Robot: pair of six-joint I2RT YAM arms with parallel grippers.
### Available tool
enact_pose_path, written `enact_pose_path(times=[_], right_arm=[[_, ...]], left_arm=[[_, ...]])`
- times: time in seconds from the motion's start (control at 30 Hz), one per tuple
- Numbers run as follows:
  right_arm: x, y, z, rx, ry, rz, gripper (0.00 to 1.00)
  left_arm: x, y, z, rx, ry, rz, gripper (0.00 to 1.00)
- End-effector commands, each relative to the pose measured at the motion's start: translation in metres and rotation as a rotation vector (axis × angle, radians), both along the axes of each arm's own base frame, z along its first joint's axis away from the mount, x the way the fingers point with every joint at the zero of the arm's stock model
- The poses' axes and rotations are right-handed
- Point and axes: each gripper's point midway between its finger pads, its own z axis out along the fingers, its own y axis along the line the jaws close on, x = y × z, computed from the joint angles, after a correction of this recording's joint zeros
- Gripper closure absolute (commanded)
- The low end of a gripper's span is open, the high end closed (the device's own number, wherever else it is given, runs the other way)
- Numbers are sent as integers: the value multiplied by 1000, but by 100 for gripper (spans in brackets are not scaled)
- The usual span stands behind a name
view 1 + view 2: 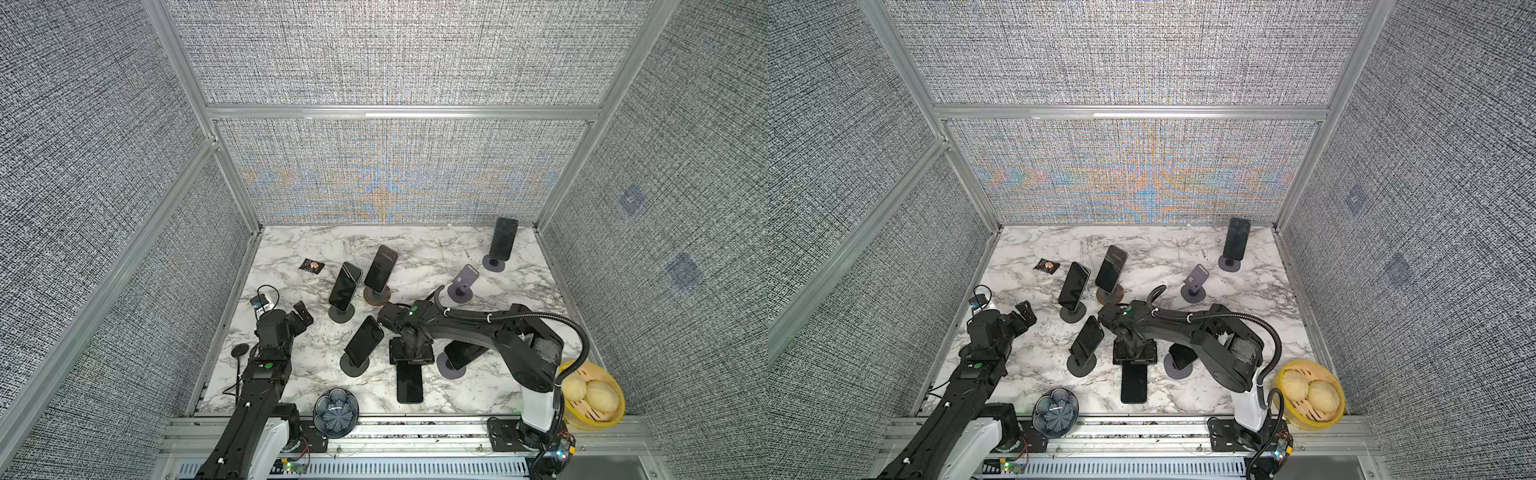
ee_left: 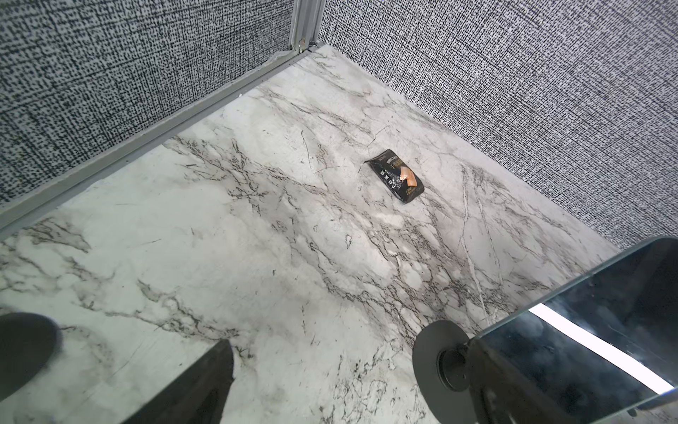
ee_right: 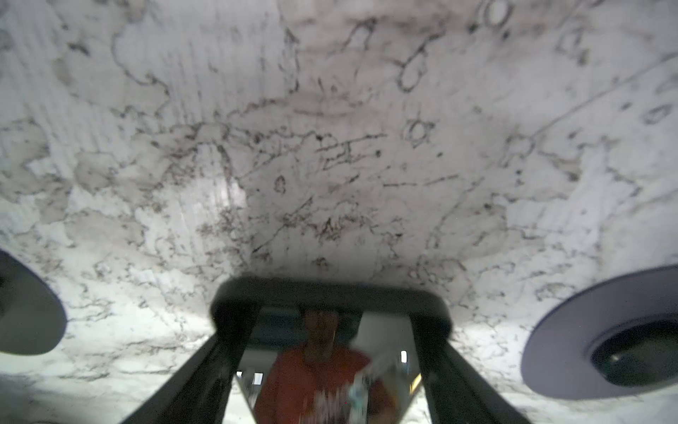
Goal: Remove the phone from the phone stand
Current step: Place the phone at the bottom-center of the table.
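Glass-faced black phone [image 1: 409, 384], flat on marble table [image 1: 415, 257]: likely stiff, slippery, breakable; hold by long edges; right gripper [image 1: 410, 360] straddles its end, grip or release unclear; left gripper [image 1: 297, 316] agape.

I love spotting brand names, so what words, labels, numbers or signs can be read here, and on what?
Nothing reads clearly enough to quote.
On the black snack packet: pale lettering, too blurred to read.
On the small box: a blue label, too small to read.
On the flat phone: the screen mirrors a red shirt with white marks, blurred.
On the other phones: no text visible.
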Motion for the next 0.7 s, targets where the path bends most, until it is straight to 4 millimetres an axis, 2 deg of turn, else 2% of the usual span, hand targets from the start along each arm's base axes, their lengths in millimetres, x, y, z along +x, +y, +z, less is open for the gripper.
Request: enact_pose_path(times=[0.0, 0.2, 0.53, 0.67], right_arm=[[2, -7, 3, -32, -15, -10, 21], [3, -5, 8, -5, -31, -8, 20], [22, -13, 56, 44, -142, -21, 20], [33, -25, 75, 52, -186, -48, 20]], left_arm=[[0, 3, 2, 12, -8, 14, 1], [0, 3, 1, 12, -6, 14, 1], [0, 4, 2, 18, -7, 15, 1], [0, 4, 2, 17, -10, 16, 1]])
